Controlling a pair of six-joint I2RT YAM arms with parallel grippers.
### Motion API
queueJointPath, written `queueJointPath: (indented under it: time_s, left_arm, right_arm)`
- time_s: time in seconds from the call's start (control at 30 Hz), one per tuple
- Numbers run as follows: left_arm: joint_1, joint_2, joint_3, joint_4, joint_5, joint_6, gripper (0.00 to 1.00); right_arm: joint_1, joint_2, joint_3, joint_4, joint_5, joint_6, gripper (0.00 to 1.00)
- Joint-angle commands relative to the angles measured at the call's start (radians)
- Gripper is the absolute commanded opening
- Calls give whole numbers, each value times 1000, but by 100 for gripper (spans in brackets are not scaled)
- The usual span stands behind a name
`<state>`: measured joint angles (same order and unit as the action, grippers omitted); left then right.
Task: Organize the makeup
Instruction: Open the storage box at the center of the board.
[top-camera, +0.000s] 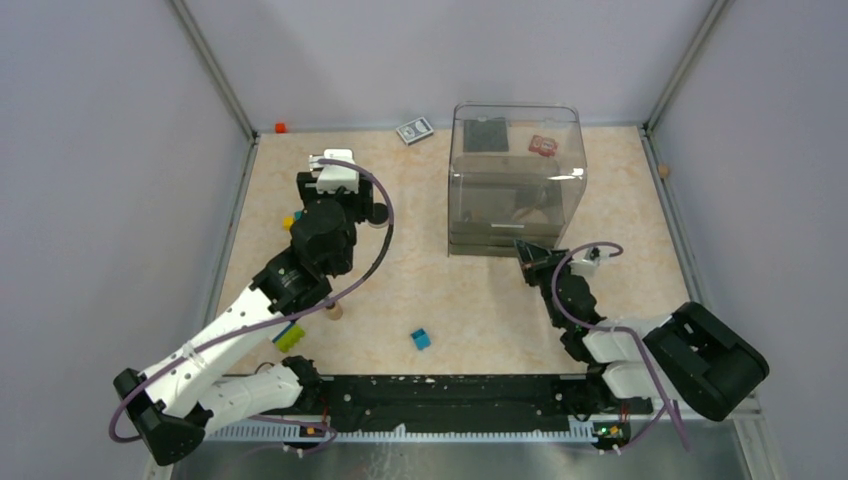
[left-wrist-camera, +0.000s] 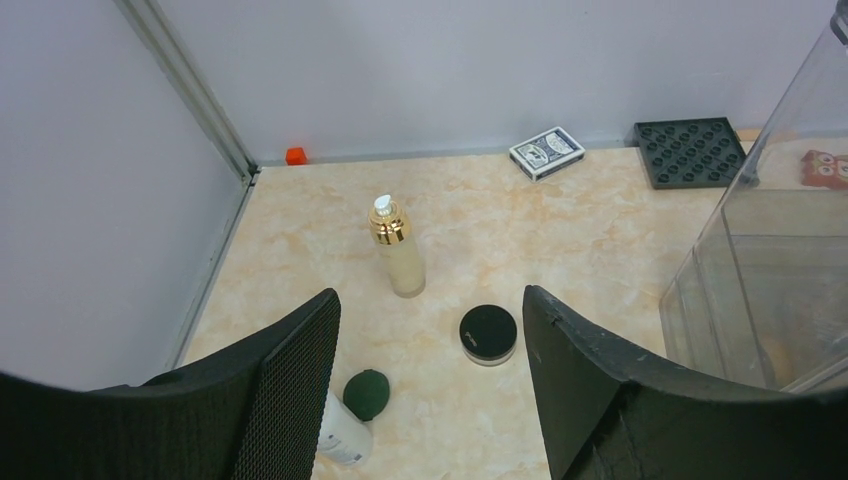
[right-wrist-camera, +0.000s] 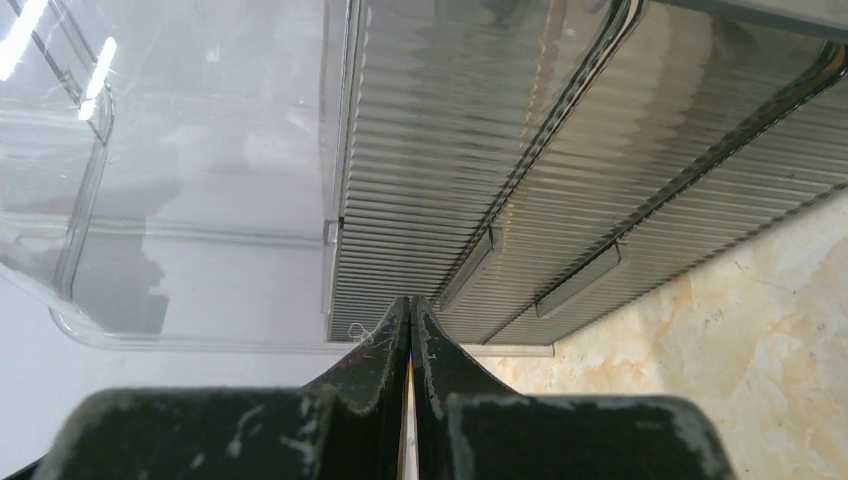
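**Left jaws wide above the bottles, right jaws shut at the drawers**

The left jaws stand wide apart and hold nothing. Between them on the bench (left-wrist-camera: 600, 230), the left wrist view shows the gold-capped bottle (left-wrist-camera: 398, 255) upright. The black compact (left-wrist-camera: 488, 332) lies flat nearer the camera and to its right. The white bottle (left-wrist-camera: 345, 437) stands upright by the left finger, a separate dark green round item beside it.

The gold-capped bottle looks hard, smooth and rigid. It is tall on a small foot, so a sideways nudge would likely topple it. The safest hold is probably across the clear body below the gold collar, not on the pump.

The compact is low and slick-lidded, so its rim across the widest part seems the only purchase. The white bottle may topple, and pinching across its barrel should steady it.

All three sit on the far left of the bench, well apart from the clear organizer (top-camera: 515, 180) on the right.

The left arm (top-camera: 300, 270) reaches forward from its near-left base, with the elbow bent and the wrist held about level above the bottles.

The right jaws are pressed shut, with nothing visibly gripped. Their tips sit just before the organizer's ribbed drawer fronts (right-wrist-camera: 560, 200). The right arm (top-camera: 580, 300) is folded low, its forearm aimed at the organizer's lower front.
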<state>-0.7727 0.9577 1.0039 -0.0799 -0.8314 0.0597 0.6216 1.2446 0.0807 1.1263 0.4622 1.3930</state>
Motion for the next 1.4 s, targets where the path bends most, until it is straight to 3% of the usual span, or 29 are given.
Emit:
queueJointPath:
  time_s: [0.0,0.37,0.93,1.37]
  left_arm:
    - [8,-22,-9,50,-11,16,73]
    - [20,-24,-13,46,-3,17,73]
    - [42,-23,-12,35,26,-3,73]
    - [56,-24,-13,29,41,-13,73]
  right_arm:
    - [-20,33,44,89,19,16,0]
    - [-34,123,72,208,-7,8,0]
    - [-45,101,80,191,18,-35,0]
    - [-45,102,67,312,25,-106,0]
